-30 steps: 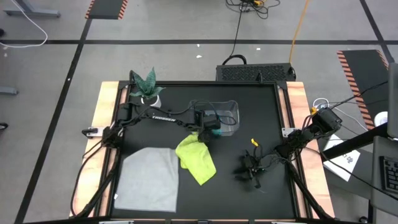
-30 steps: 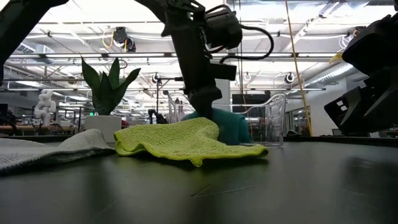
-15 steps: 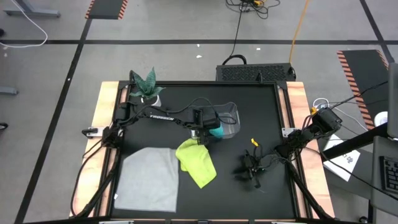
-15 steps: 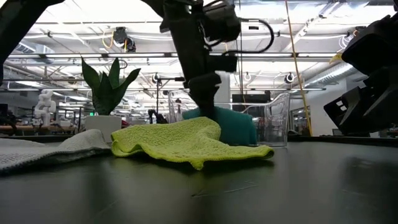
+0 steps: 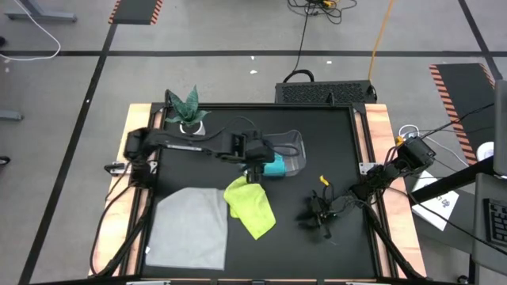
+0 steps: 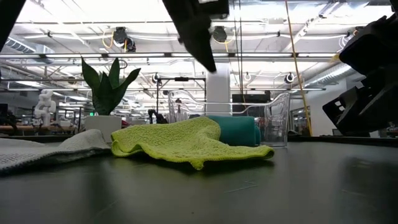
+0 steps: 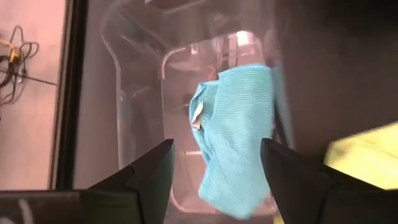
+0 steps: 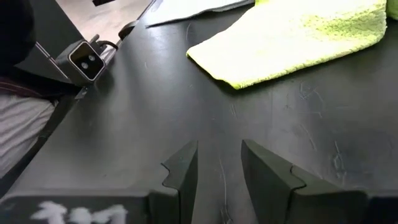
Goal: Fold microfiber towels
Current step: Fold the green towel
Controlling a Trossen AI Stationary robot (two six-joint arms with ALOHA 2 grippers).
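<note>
Table (image 5: 348, 158): black top, wooden edges at 9 and 3 o'clock
Grey towel (image 5: 188, 228): largest cloth, spread flat toward 7 o'clock of the table, one edge under the yellow-green towel; in the low view (image 6: 43, 149) a low rumpled sheet
Yellow-green towel (image 5: 251, 204): crumpled near the table's middle, one corner trailing toward 5 o'clock; in the low view (image 6: 186, 142) a humped heap, the teal towel behind it; seen also by the right wrist camera (image 8: 292, 37)
Teal towel (image 5: 273, 166): lying inside the clear bin, just at 12 o'clock of the yellow-green towel; in the left wrist view (image 7: 239, 130) lying wholly inside the bin; in the low view (image 6: 235, 130) a rounded lump
Clear bin (image 5: 291, 150): see-through plastic, toward 12 o'clock of the table's middle, walls around the teal towel (image 7: 137, 112)
Left claw (image 5: 255, 164): raised above the teal towel, fingers (image 7: 152, 174) spread wide, nothing between them
Right claw (image 5: 317, 215): low over the table toward 4 o'clock, well apart from the towels, fingers (image 8: 180, 168) part open, holding nothing
Plant (image 5: 186, 111): potted, at the 11 o'clock corner
</note>
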